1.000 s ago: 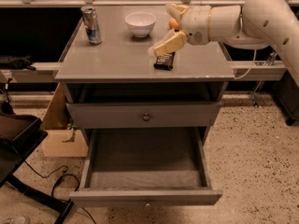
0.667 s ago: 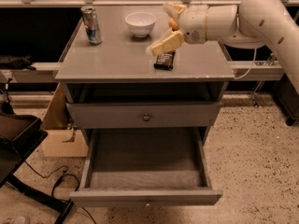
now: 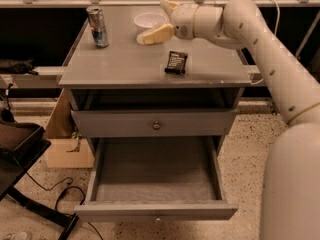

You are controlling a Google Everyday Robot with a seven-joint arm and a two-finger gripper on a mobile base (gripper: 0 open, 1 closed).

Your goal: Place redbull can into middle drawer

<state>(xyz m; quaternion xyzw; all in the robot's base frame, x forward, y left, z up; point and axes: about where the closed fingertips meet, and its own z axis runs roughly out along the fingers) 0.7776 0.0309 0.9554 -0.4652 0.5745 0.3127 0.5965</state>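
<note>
While the redbull can stands back-left on the bench, my gripper hovers by the white bowl, fingers spread, empty; middle drawer hangs open.

The gripper hovers over the back of the cabinet top, fingers spread, its nearer finger hiding the front rim of the white bowl below it. The arm behind it runs off the right and bottom edges. The print on the redbull can to the gripper's left is blurred, and the lettering on the black snack bar in front of it is too small to read.
</note>
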